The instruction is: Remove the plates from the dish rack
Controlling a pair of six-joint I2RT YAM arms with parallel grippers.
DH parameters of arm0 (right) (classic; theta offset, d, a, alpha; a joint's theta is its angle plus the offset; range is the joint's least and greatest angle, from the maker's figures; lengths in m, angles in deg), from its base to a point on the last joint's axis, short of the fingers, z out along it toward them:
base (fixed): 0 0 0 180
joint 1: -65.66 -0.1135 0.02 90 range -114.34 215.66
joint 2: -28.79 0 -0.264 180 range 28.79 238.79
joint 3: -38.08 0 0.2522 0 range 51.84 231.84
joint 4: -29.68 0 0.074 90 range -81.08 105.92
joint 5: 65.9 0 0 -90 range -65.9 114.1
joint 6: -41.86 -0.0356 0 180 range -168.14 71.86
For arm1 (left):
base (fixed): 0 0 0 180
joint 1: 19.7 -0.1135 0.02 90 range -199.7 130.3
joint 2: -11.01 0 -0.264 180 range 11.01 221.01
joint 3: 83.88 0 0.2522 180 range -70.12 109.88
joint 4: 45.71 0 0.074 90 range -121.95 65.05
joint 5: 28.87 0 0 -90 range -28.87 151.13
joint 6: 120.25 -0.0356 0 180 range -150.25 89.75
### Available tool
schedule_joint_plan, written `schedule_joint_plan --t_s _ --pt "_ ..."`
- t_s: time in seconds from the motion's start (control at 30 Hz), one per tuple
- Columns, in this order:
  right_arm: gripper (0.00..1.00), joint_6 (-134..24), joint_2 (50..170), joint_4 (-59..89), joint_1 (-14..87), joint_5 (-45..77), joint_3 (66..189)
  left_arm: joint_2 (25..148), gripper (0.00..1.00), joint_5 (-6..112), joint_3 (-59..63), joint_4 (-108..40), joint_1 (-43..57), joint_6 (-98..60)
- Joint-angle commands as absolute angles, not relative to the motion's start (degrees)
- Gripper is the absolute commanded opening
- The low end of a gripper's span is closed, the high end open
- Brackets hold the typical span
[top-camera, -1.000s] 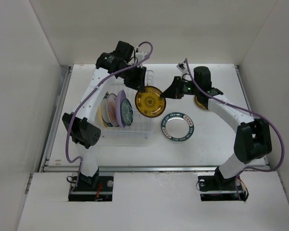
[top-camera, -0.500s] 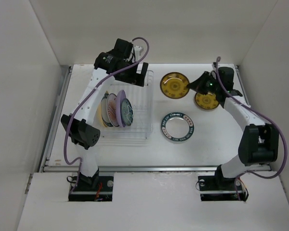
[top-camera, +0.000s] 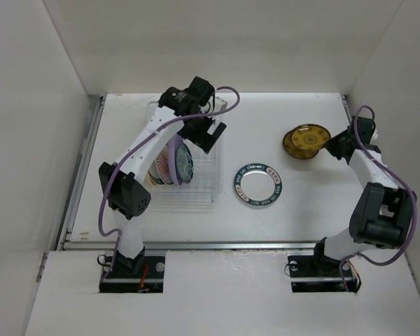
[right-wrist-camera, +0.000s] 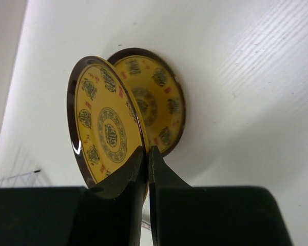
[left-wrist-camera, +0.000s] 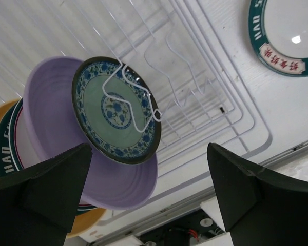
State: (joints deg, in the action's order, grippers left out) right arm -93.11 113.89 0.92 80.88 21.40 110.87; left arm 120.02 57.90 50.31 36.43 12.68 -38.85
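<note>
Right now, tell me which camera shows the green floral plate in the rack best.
Left wrist: the green floral plate faces it, pattern clear. Top external shows it small and tilted. Right wrist misses it.

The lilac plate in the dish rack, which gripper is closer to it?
Left. The left gripper hangs open just over the lilac plate in the dish rack; the right gripper is far across the table, shut on a yellow plate.

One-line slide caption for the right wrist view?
Right gripper pinches a tilted yellow plate by its rim, over a second yellow plate on the table.
</note>
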Motion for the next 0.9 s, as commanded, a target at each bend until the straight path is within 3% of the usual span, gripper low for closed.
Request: schedule_joint_plan --t_s 0.0,0.17,0.27,0.3,0.43,0.47,0.6,0.77,0.87 --pt "0.0 -92.5 117.3 2.5 82.7 22.6 112.6 120.0 0.94 62.7 48.7 38.5 12.8 -42.0" --pt "0.01 -90.3 124.5 3.0 82.7 18.7 117.2 121.1 0.95 63.4 47.6 39.1 12.8 -42.0" --pt "0.19 -88.5 128.5 2.3 82.7 18.0 118.9 121.1 0.95 63.4 47.6 39.7 12.8 -42.0" --pt "0.19 -88.5 129.1 2.3 82.7 17.2 118.9 121.1 0.95 63.4 47.6 39.7 12.8 -42.0" --pt "0.47 -84.9 131.4 -1.6 82.7 16.4 121.1 121.7 0.95 61.8 47.6 40.8 12.8 -42.0" --pt "0.5 -84.3 132.1 -1.6 82.7 16.4 121.6 121.7 0.94 59.9 47.6 41.5 12.8 -41.5" --pt "0.55 -82.9 133.3 -2.1 82.2 16.4 121.6 122.8 0.93 57.2 48.1 42.6 13.4 -41.5" --pt "0.55 -81.0 130.1 -3.4 80.3 18.7 122.2 124.6 0.78 60.9 48.1 43.1 13.9 -41.0" --pt "0.55 -79.8 127.5 -3.4 78.1 19.9 121.7 126.7 0.64 66.0 48.1 44.3 13.9 -40.4"
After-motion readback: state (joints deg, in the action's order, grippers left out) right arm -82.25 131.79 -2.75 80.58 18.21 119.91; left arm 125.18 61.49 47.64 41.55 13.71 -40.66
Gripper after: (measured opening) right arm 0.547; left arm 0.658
